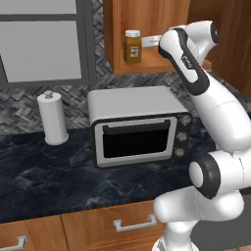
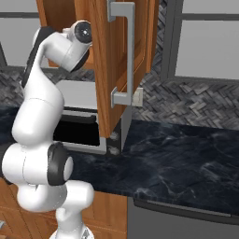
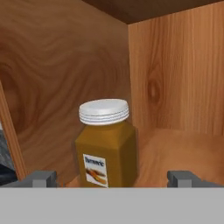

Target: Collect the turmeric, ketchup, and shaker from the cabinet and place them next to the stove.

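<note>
The turmeric (image 3: 106, 144), a squat amber jar with a white lid and a white label, stands on the shelf board (image 3: 183, 146) of the wooden wall cabinet (image 1: 147, 19). The left base view shows the same jar (image 1: 132, 47) at the shelf's left end. My gripper (image 3: 113, 178) is open. Its fingertips (image 3: 42, 178) stand one on each side of the jar, just short of it, touching nothing. The ketchup, the shaker and the stove are out of view.
Below the cabinet a silver toaster oven (image 1: 137, 128) sits on the dark marble counter (image 1: 49, 181), with a white paper-towel roll (image 1: 53, 117) to its left. The open cabinet door (image 2: 105, 56) with its silver handle (image 2: 125, 51) juts out beside my arm.
</note>
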